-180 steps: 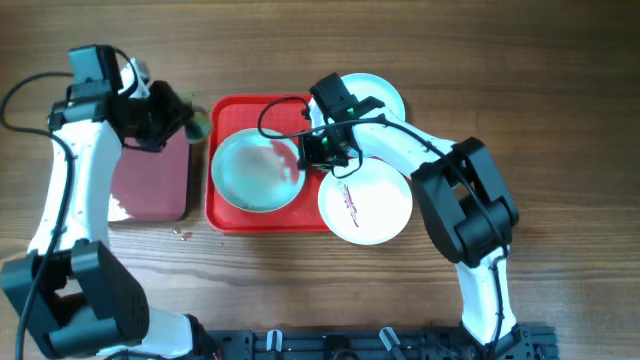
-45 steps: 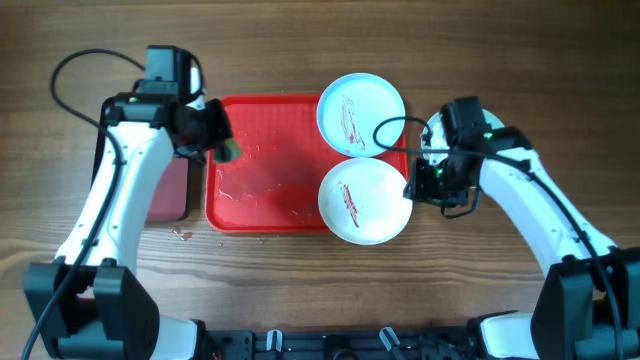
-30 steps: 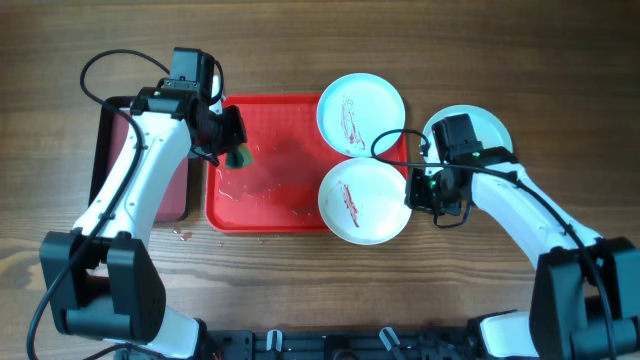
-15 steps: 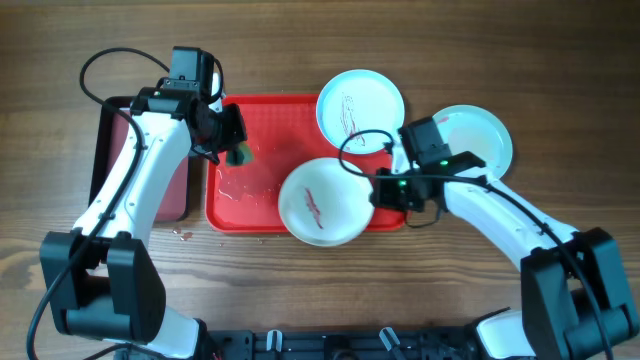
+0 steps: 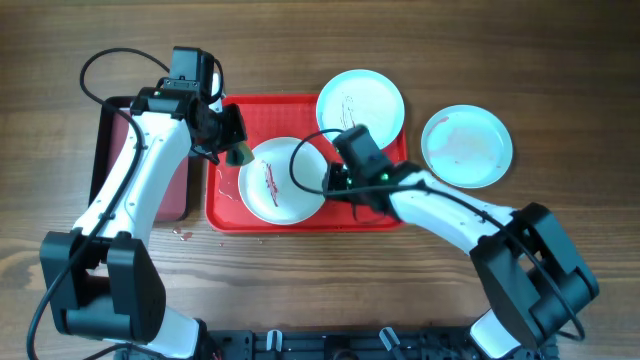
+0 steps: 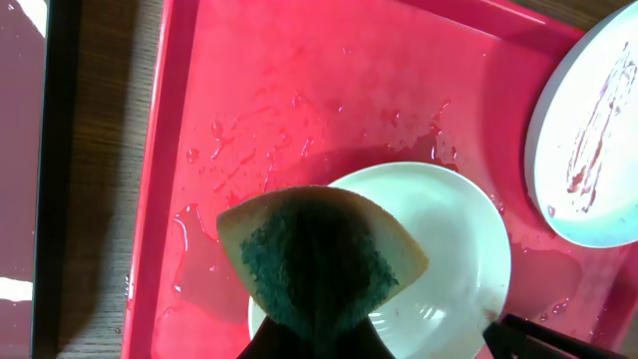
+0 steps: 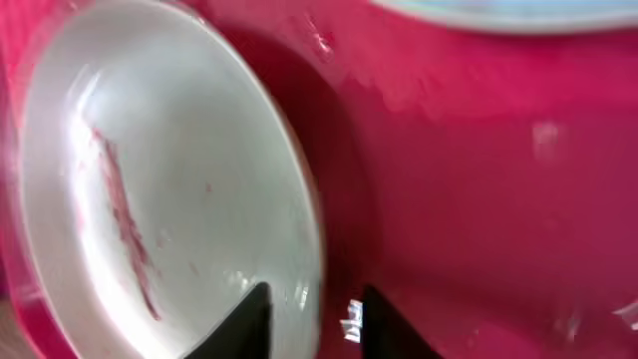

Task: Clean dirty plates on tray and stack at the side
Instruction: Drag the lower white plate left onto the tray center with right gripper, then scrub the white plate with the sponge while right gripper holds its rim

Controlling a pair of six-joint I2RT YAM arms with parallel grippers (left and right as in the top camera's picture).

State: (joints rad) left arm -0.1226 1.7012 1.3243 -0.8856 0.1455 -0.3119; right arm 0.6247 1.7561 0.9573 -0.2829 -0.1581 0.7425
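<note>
The red tray (image 5: 375,205) lies mid-table. A white plate (image 5: 283,180) with a dark red smear sits on it; it also shows in the left wrist view (image 6: 454,249) and the right wrist view (image 7: 150,199). My right gripper (image 5: 335,180) is opening at its right rim, one finger on each side (image 7: 314,319). My left gripper (image 5: 235,150) is shut on a green and yellow sponge (image 6: 319,259), held just above the plate's left edge. A smeared mint-blue plate (image 5: 360,98) overlaps the tray's far right corner. Another mint-blue plate (image 5: 466,146) lies on the table to the right.
A smaller black-rimmed maroon tray (image 5: 150,185) lies left of the red tray. The red tray's floor (image 6: 259,120) is wet with drops. A few drops lie on the wood (image 5: 183,235) near its front left corner.
My right gripper has dragged the white plate leftward from the tray's right edge onto its middle. The left arm and sponge have moved right, over the tray's left part.
</note>
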